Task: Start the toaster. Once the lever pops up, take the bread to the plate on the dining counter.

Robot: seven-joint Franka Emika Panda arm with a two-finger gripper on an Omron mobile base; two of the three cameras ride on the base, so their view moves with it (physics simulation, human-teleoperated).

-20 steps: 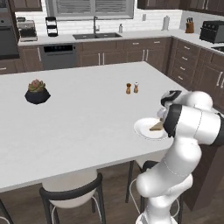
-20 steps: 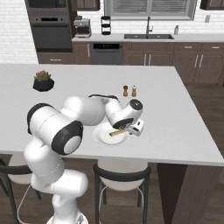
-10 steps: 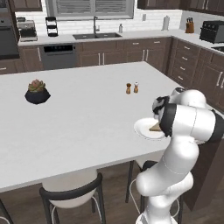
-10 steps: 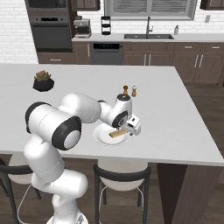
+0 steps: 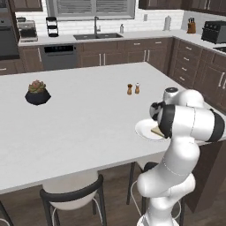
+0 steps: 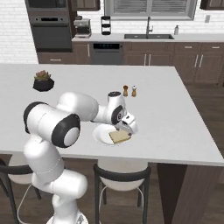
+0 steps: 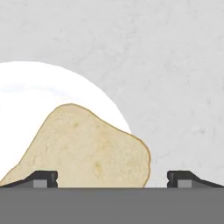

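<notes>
One bread point(image 7: 85, 146) slice lies flat on the plate point(image 6: 101, 134), near the dining counter's point(image 6: 183, 118) front edge. Just above the plate, the gripper point(image 7: 112, 177) hangs with jaws wide apart, holding nothing.

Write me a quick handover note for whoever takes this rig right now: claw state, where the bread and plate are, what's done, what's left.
Claw: open, holding nothing, fingertips spread wide just above the plate.
Bread: lying on the plate, partly over its rim on one side in the hand view.
Plate: on the dining counter, near the front edge, by the arm.
Toaster: not in view.
Done: bread is delivered to the plate and released.
Left: lift the claw clear; nudging the bread inward is probably optional.
</notes>
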